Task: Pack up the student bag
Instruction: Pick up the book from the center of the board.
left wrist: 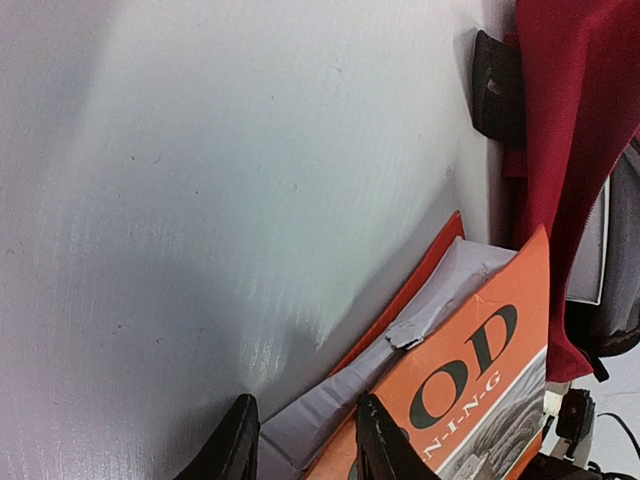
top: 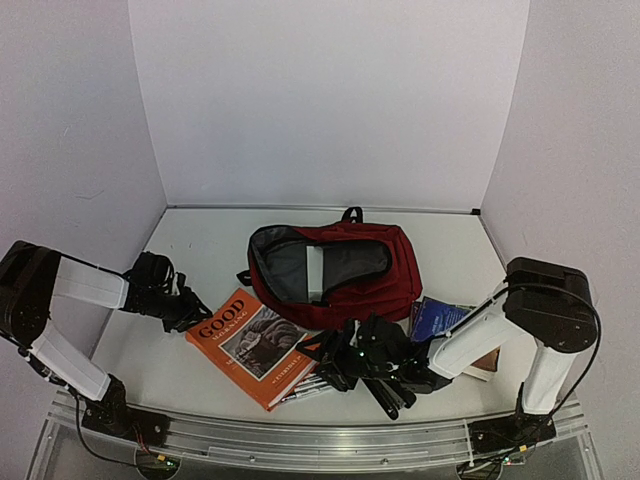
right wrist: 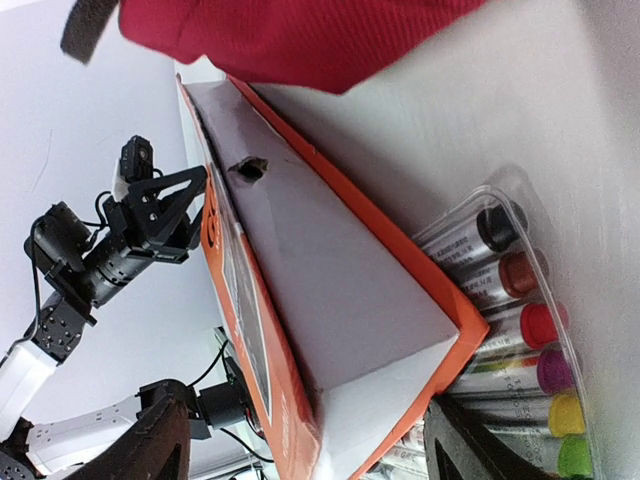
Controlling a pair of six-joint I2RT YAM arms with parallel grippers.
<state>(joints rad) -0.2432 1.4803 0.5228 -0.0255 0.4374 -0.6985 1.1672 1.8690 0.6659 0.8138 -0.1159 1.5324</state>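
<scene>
**Status of task.** Packing is judged to be at an early stage. The student bag (top: 395, 275), a dark red soft fabric backpack with black zippers, lies flat at the middle of the white table (top: 200, 245). Its main compartment is unzipped and gapes toward the left. A pale flat panel shows against the grey lining; whether it is a packed item or part of the lining cannot be determined. Every other item lies outside the bag and remains to be loaded, after which the zipper needs closing.

**Left to right.**
- The left gripper (left wrist: 306, 420) stands at the left corner of the book. One finger is on each side of the corner's page block. Whether the fingers are pressing on the book cannot be determined.
- The orange softcover book (top: 255, 345), titled "GOOD MORNING", lies just in front of the bag. Its front cover is raised off the pages at the left corner.
- The clear plastic pack of coloured markers (right wrist: 510, 330) lies partly under the book's near right corner.
- The right gripper (right wrist: 300, 440) has its fingers spread wide. They straddle the book's right corner with no visible contact.
- The dark blue book (top: 438, 318) lies right of the bag, beside the right arm.

**Count.** One bag, one orange book, one marker pack with six caps visible, one blue book. A further pale object lies under the right arm and is too hidden to identify.
</scene>
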